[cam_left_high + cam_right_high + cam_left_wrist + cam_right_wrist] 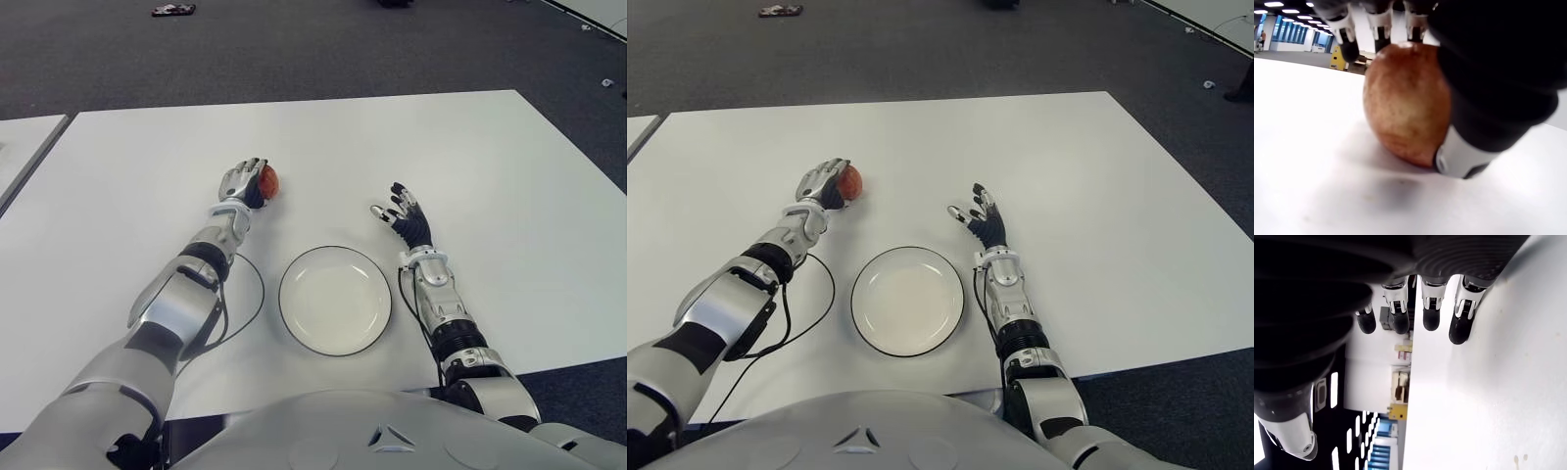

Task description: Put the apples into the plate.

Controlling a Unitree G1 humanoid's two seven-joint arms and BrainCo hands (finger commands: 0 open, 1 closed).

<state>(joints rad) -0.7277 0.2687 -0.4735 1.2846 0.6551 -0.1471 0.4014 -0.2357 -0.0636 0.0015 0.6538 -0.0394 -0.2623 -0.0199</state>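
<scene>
left fingers (1378,29): open over the top of the apple, thumb at its near side; a grasp that is not yet closed.
apple (1405,103): reddish, its underside on the white table, not lifted.
left hand (242,181): reached out to the far left of the plate, open around the apple, whose red side shows past the knuckles.
right fingers (1459,328): spread and loose, holding nothing, tips hanging above bare tabletop.
right hand (404,217): idle, showing beyond the right rim of the plate.
plate (296,323): white with a dark rim, nothing in it, in front of the robot's torso between the two forearms, well apart from the apple.
table (509,176): white; only one apple can be seen on it.
cable (257,294): dark loop running from the left forearm, close to the plate's left rim.
step in hand: getting a grip on the apple, by the look of it.
next move: likely a lift clear of the table, then a carry inward and to the right over the plate; the thumb must keep pressure so the round fruit does not roll free, and the forearm should pass clear of the cable.
</scene>
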